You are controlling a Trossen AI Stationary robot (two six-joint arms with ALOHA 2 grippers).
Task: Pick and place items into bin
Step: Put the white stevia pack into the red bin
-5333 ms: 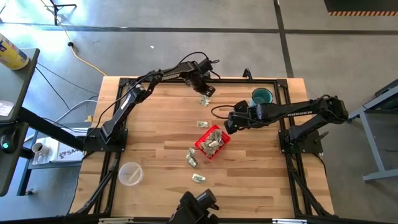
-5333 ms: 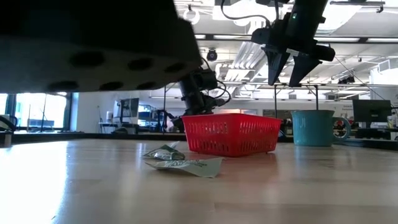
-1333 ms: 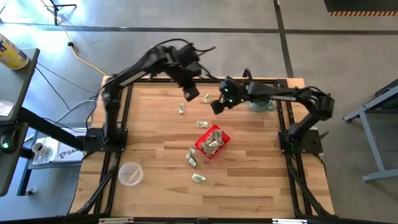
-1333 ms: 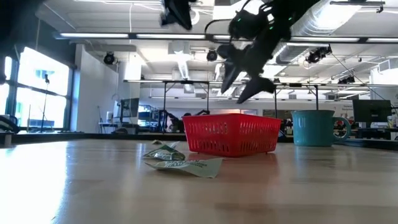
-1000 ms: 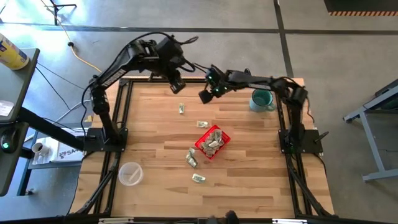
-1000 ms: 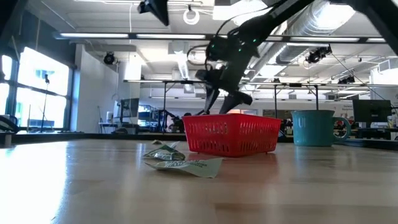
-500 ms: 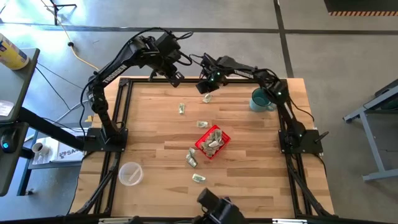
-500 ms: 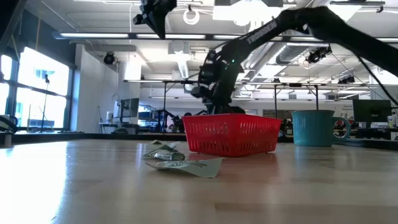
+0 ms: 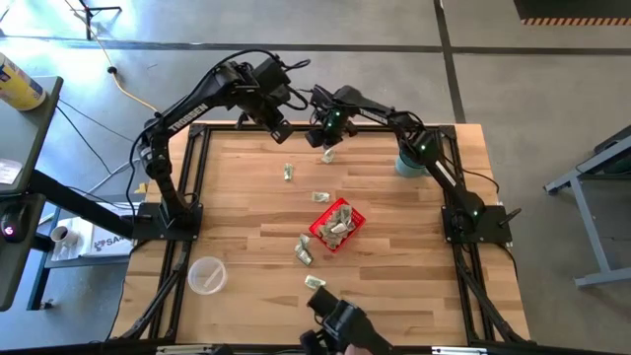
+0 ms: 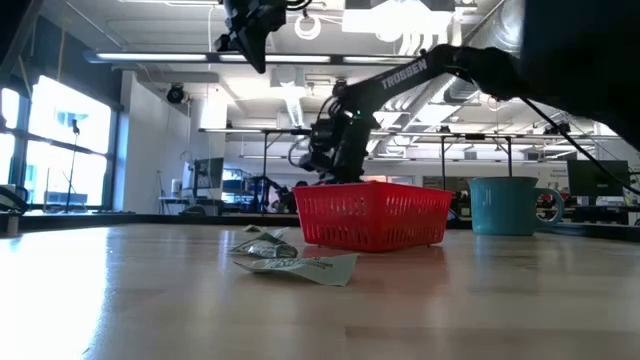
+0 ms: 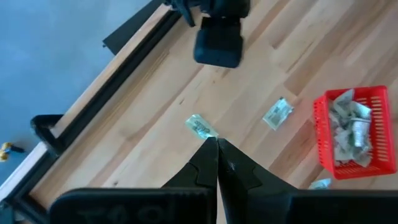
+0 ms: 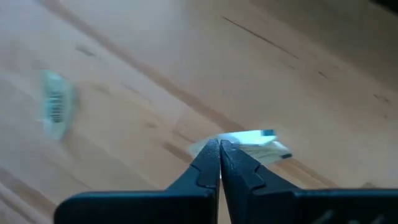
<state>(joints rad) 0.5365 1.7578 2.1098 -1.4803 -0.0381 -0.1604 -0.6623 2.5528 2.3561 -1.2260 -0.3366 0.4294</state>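
Observation:
The red mesh basket (image 9: 337,225) (image 10: 372,213) (image 11: 354,134) stands mid-table with several pale green-and-white packets inside. Loose packets lie flat on the wood (image 9: 287,173) (image 9: 321,197) (image 9: 305,251) (image 9: 315,283). One more packet (image 9: 328,155) (image 12: 249,143) lies by the far edge. My right gripper (image 9: 326,141) (image 12: 219,146) is low over that packet, fingers shut, with the tips at its edge. My left gripper (image 9: 279,133) (image 11: 216,152) hangs high over the far edge, shut and empty, left of the packet (image 11: 200,126). My right gripper's shut fingertips (image 12: 214,152) come slanting down at the edge of the far packet (image 12: 239,140), which lies flat on the table. I cannot tell whether they touch it.
A teal mug (image 9: 408,160) (image 10: 505,205) stands at the far right, partly under the right arm. A clear plastic cup (image 9: 207,276) stands near the left front. A dark thing (image 9: 335,323) sticks in over the near edge. Bare wood lies left and right of the basket.
My right gripper has swung toward the table's far edge and come down onto the packet there; its fingers, spread a second ago in the low view, are now together. My left gripper has risen high over the far edge. A dark thing has moved in at the near edge.

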